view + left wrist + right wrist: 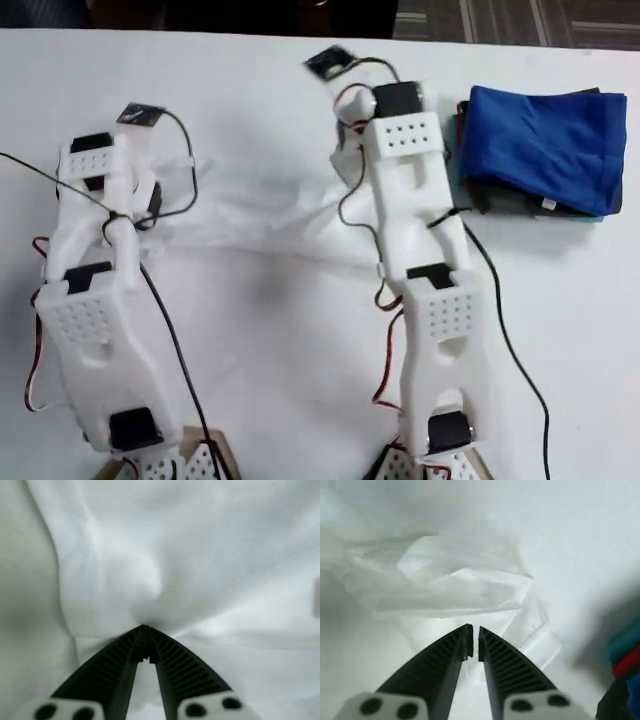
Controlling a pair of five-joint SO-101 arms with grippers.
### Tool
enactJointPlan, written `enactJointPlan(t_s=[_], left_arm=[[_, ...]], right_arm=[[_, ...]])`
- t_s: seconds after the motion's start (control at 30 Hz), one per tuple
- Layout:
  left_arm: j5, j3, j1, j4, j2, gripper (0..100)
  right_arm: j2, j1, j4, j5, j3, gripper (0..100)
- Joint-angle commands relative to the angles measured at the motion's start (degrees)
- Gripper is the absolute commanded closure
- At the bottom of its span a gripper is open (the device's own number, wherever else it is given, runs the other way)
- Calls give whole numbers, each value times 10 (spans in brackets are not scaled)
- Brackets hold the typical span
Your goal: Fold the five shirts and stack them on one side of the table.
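Note:
A white shirt (260, 215) lies crumpled on the white table (280, 350), stretched between the two arms. My left gripper (160, 200) is at the shirt's left end. In the left wrist view its black fingers meet at the tips (144, 632) and pinch a bunched fold of the white shirt (150, 570). My right gripper (347, 160) is at the shirt's right end. Its fingers are slightly apart on the edge of the rumpled white shirt (450, 580). A stack of folded shirts (545, 145) with a blue one on top lies at the table's right side.
The stack's dark lower layers (480, 195) show beside the right arm, and its corner (627, 670) appears in the right wrist view. Black cables (170, 340) run over the table near both arms. Bare table lies in front, between the arm bases.

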Motion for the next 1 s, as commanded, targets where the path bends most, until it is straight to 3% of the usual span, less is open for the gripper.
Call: enactJointPlan(t_s=[0.0,0.2,0.37,0.57,0.73,0.97], left_arm=[[5,4,4,-14,4,976],[5,4,4,-14,4,976],[5,4,4,-14,4,976],[5,4,4,-14,4,976],[5,4,4,-14,4,976],[5,4,4,-14,4,976]], right_arm=[[-53,-29,13,58,57,979],[-80,-88,13,98,170,979],[-64,-114,-11,99,179,979],[-23,-113,-133,88,178,979],[-9,-113,-249,11,179,979],[15,-112,-396,2,178,979]])
